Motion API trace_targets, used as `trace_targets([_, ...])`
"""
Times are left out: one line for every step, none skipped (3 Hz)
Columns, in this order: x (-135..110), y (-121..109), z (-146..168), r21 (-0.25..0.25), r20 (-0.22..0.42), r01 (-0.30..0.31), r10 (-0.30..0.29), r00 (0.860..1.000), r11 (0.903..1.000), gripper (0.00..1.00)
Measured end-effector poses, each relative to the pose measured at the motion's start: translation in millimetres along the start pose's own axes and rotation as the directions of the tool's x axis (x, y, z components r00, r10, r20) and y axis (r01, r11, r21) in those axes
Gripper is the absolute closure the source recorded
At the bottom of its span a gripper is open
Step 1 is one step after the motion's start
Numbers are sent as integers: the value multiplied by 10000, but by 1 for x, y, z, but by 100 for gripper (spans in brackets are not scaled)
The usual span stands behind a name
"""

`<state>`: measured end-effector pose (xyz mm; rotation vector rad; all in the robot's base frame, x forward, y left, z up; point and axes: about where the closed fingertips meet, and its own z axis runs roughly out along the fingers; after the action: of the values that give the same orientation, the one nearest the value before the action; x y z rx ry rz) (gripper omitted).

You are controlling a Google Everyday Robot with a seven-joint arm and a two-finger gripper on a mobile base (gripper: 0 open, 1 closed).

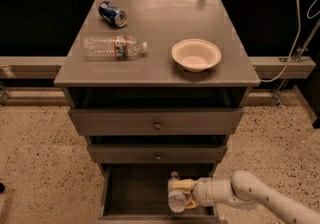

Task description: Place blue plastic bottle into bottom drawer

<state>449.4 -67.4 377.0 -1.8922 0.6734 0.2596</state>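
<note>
Bottom drawer (135, 188) of the grey cabinet is pulled open, showing its dark interior. The two drawers above it are partly out. The arm (265, 199) enters from the lower right and reaches over the drawer's right half. Its claw (181, 194) is closed around the blue plastic bottle (176, 201), held cap-up inside the drawer opening; contact with the drawer floor cannot be determined. On the surface (165, 18) lie a clear bottle (114, 47), a bowl (196, 54) and a can (112, 14).
</note>
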Motion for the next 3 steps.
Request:
trace_targets([48,37,46,-108,213,765,-763,9969,9970,100])
trace_targets([79,67,74,-367,-119,1071,-1076,9941,9936,100])
trace_targets([102,68,94,361,-1605,1874,-1793,9706,9816,98])
